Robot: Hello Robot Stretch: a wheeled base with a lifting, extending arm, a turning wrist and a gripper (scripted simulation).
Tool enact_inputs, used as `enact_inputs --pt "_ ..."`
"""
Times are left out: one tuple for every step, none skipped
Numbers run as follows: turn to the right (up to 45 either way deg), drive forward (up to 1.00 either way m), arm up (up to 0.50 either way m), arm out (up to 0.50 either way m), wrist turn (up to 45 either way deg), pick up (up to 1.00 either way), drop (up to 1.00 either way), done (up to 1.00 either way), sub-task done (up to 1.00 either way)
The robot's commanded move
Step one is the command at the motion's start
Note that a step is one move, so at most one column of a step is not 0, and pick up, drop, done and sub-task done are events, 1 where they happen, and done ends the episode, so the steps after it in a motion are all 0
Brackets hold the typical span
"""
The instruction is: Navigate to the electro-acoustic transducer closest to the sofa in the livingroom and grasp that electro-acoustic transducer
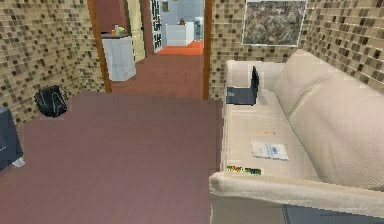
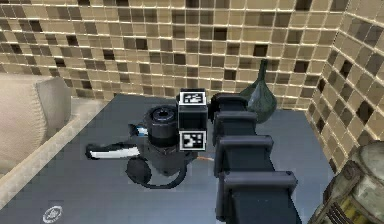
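In the arm side view my arm (image 2: pixel 245 160) rises as a dark bar over a dark grey tabletop (image 2: pixel 90 190). Two white marker squares (image 2: pixel 192 118) stand at its end, with the gripper's dark body left of them. The gripper (image 2: pixel 102 154) points its thin fingers toward the view's left, with a white-and-black object lying at them, but it holds nothing. A rounded bronze-and-grey object (image 2: pixel 355 190) sits at the bottom right corner, right of the arm. I cannot tell from its shape whether it is the transducer.
A dark green vase (image 2: pixel 262 93) stands at the table's back by the tiled wall. The cream sofa (image 1: pixel 300 120) carries an open laptop (image 1: pixel 245 90) and papers (image 1: pixel 270 151). Its arm (image 2: pixel 35 115) borders the table. A doorway (image 1: pixel 155 50), a white cabinet (image 1: pixel 119 57) and a black backpack (image 1: pixel 50 100) lie ahead.
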Motion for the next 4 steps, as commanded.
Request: enact_inputs --pt "0.0 0.00 0.00 0.00 27.0 0.00 0.00 0.00 0.00" --pt "0.0 0.00 -0.20 0.00 0.0 0.00 0.00 0.00 0.00" --pt "0.0 0.00 0.00 0.00 0.0 1.00 0.00 0.00 0.00" --pt "0.0 0.00 0.10 0.00 0.0 0.00 0.00 0.00 0.00"
